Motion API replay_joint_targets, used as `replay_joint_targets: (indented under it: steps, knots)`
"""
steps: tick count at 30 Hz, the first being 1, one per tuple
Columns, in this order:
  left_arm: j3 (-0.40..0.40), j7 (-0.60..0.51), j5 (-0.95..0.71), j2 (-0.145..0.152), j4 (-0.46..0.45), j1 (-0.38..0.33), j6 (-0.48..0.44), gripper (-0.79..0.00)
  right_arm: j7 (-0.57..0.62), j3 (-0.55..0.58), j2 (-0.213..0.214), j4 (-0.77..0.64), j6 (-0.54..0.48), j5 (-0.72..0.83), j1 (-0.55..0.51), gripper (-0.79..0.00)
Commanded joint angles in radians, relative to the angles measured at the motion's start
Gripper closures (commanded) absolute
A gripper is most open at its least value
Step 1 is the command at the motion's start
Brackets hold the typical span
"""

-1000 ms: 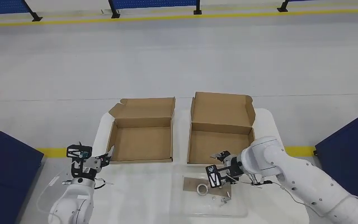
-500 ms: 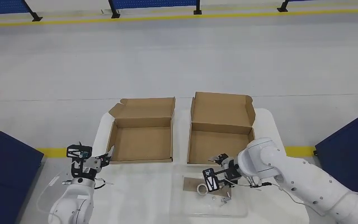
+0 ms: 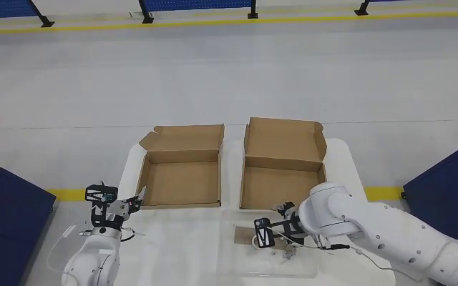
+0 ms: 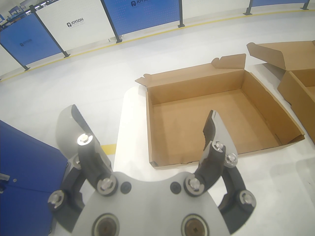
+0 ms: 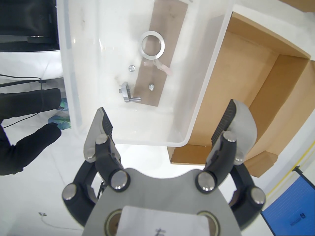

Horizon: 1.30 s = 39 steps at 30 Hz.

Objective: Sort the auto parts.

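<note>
Metal ring [image 5: 152,56] beyond right jaws

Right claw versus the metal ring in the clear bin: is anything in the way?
Nothing visible. The right claw hangs open above one end of the clear bin. The metal ring lies uncovered on a brown card on the bin floor.
</note>
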Motion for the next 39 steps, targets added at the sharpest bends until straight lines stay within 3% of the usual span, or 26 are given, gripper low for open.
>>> replay_joint_targets:
  steps: [1, 8, 23, 39]
  knots:
    - [0.0, 0.0, 0.0, 0.0, 0.0, 0.0, 0.0, -0.785, 0.033, -0.052, -0.002, -0.002, 0.033, 0.057, 0.05, -0.785]
    - [0.0, 0.0, 0.0, 0.0, 0.0, 0.0, 0.0, -0.785, 0.127, -0.174, -0.022, 0.004, 0.127, 0.207, 0.182, -0.785]
    - [0.0, 0.0, 0.0, 0.0, 0.0, 0.0, 0.0, -0.785, 0.15, -0.174, -0.036, 0.009, 0.151, 0.187, 0.142, -0.785]
    - [0.0, 0.0, 0.0, 0.0, 0.0, 0.0, 0.0, -0.785, 0.244, -0.174, -0.107, 0.071, 0.244, 0.188, 0.061, -0.785]
